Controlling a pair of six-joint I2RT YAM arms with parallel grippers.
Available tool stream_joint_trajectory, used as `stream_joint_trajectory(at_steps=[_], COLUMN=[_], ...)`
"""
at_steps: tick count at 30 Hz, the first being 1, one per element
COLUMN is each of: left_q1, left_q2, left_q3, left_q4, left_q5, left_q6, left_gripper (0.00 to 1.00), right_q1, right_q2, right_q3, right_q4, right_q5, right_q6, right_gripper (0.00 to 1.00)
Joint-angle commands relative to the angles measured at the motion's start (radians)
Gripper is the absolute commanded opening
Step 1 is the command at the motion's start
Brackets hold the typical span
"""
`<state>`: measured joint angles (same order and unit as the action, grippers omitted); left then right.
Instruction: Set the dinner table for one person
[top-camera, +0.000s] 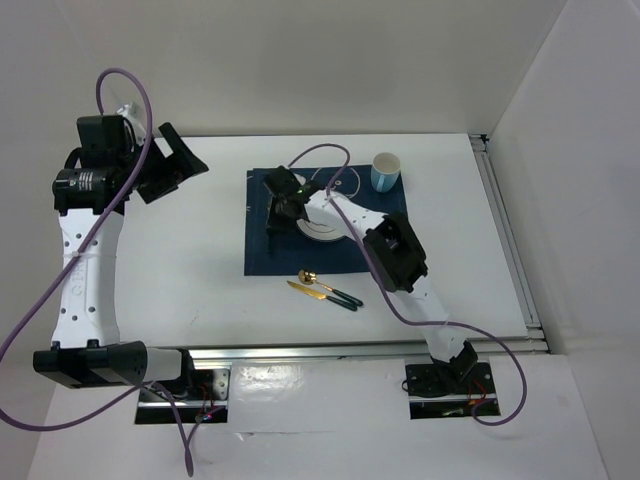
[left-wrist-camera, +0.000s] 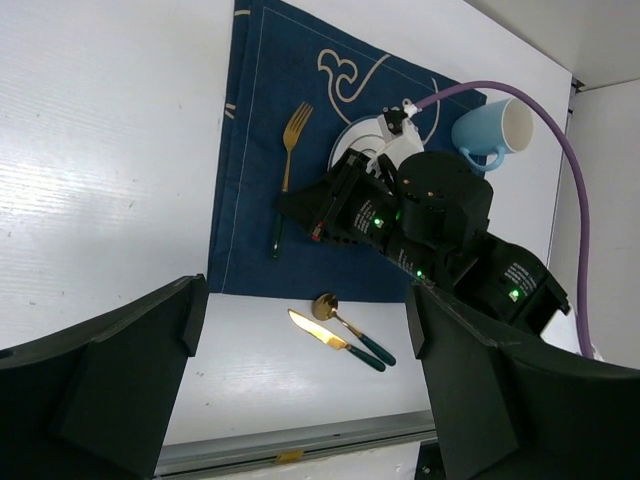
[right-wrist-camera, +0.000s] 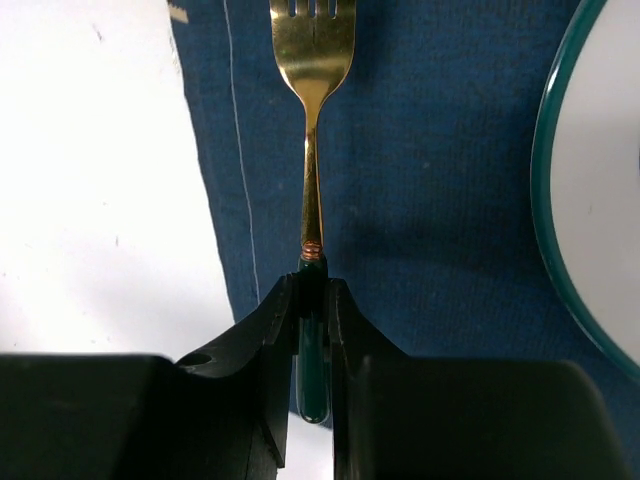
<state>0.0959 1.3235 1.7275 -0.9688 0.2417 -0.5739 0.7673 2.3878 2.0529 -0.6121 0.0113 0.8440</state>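
The right gripper (right-wrist-camera: 313, 285) is clamped on the green handle of the fork (right-wrist-camera: 312, 150). The fork's long axis runs near to far, gold tines toward the table's far edge, along the left strip of the navy placemat (right-wrist-camera: 430, 150), just left of the green-rimmed plate (right-wrist-camera: 600, 200). A blue cup (top-camera: 386, 170) stands upright at the placemat's far right corner, its white inside showing. A spoon (left-wrist-camera: 355, 330) and knife (left-wrist-camera: 335, 340) lie side by side on the bare dinner table (top-camera: 180, 270) toward its near edge. The table's long axis runs left to right. The left gripper (top-camera: 170, 168), fingers wide apart, hangs over the far left corner.
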Motion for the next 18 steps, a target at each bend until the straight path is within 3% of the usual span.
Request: stream_joint_trajectory(at_steps=[1,3,5,6,9,12,17,18], left_q1=[0.005,0.005,0.005,0.005,0.005,0.005,0.005,0.005], left_q2=[-0.007,-0.007,-0.007,-0.007,-0.016,-0.017,-0.017,-0.017], left_q3=[-0.003,-0.003,-0.003,-0.012,-0.013,-0.013,-0.013,-0.002], left_q4=[0.012,0.012,0.012,0.012,0.012,0.012,0.012,0.012], left_q5=[0.019,0.019,0.019,0.019,0.019,0.03,0.05,0.05], left_q6=[0.029,0.039,0.039,0.039,0.039,0.039,0.039,0.039], left_gripper=[1.0,1.0,1.0,1.0,1.0,1.0,1.0,1.0], right_q1=[-0.014,-0.025,-0.034,-0.034,-0.034,-0.034,-0.023,-0.014], right_q2=[0.046,0.066,0.097,0.097,0.094,0.004,-0.232,-0.275], right_q3=[0.033,0.059,0.099,0.113,0.113,0.047,-0.055,-0.121], right_q4=[0.063,0.063,0.052,0.043,0.025,0.063,0.084,0.084], right_q5=[0.032,0.018,0.003,-0.007,0.002,0.012,0.041,0.053], right_q6=[-0.006,-0.026,-0.049,-0.06,-0.083,-0.103,-0.215,-0.267], right_gripper=[0.0,0.03,0.12,0.31,0.5,0.57,0.57,0.61])
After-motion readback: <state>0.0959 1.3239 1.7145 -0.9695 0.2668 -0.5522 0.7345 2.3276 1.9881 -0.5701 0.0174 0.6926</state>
